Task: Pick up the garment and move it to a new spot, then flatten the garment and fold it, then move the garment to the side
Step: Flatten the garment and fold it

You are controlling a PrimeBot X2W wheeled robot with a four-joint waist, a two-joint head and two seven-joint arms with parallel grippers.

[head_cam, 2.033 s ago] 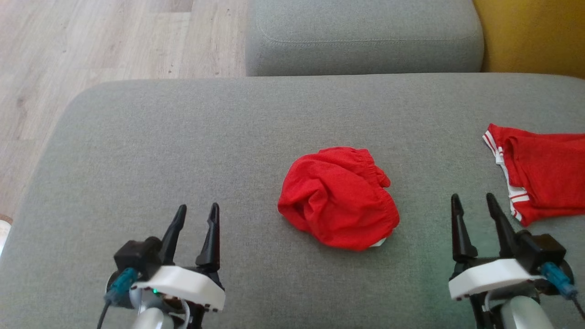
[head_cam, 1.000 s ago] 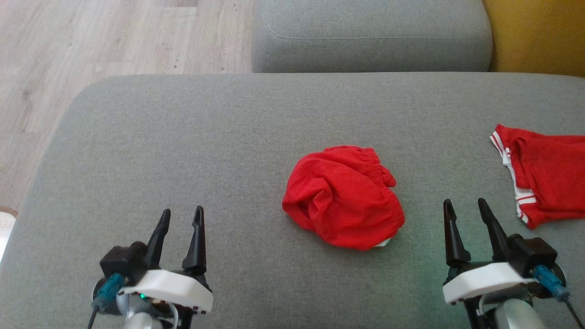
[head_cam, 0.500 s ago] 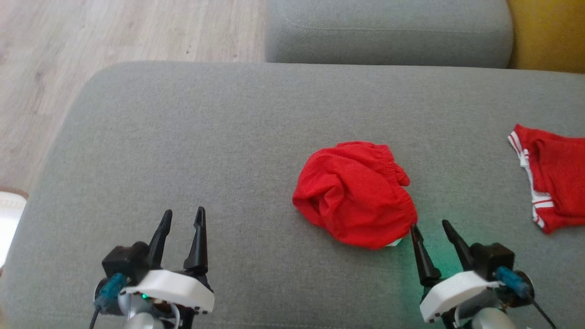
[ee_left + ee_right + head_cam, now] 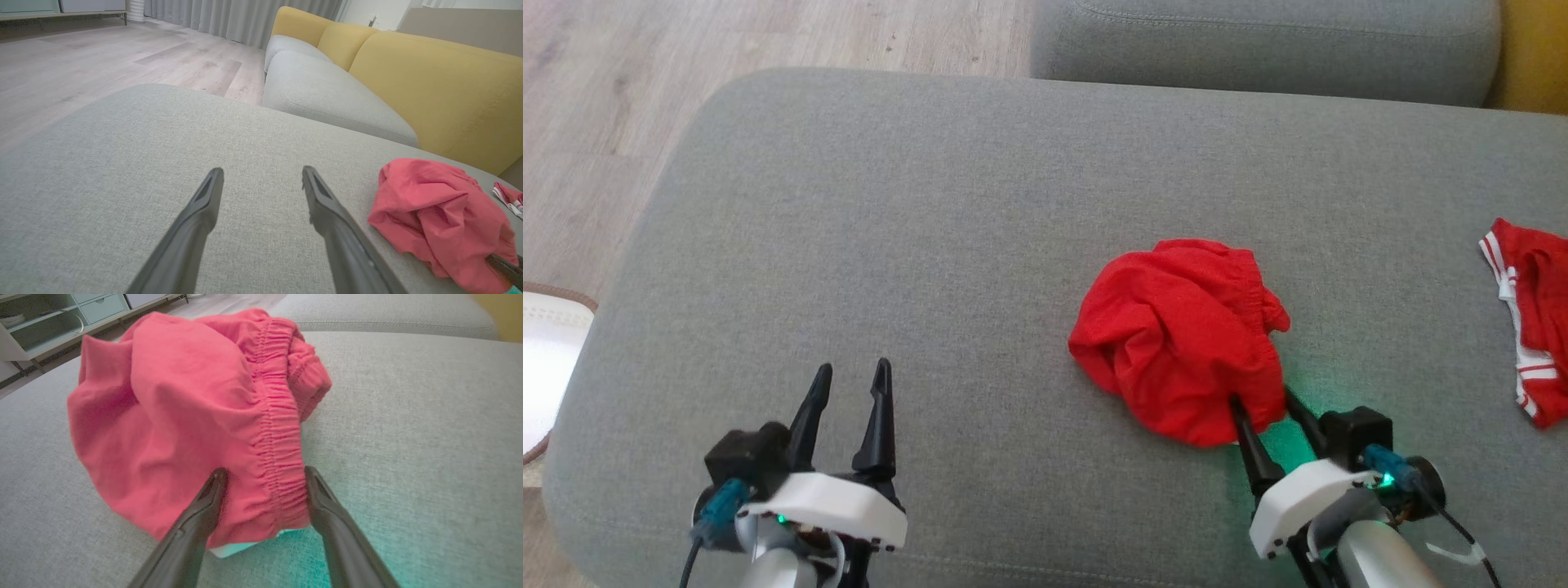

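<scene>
Both ends match: left gripper (image 4: 853,366) and right gripper (image 4: 1261,398) each have two long, tapered matte-black fingers (image 4: 204,212) with pointed tips, set into a white moulded housing (image 4: 829,508) with small dark screw holes along its lower edge. A boxy black module (image 4: 752,459) sits on the outer side of each housing, with a teal connector (image 4: 721,502) and a thin black cable (image 4: 1462,531) coming off it, and a green status LED (image 4: 779,518) is lit under the white shell. The forearms (image 4: 1372,563) are silver-grey tubes, and the right one carries what looks like a white cable tie (image 4: 1454,554), too blurred to confirm.
</scene>
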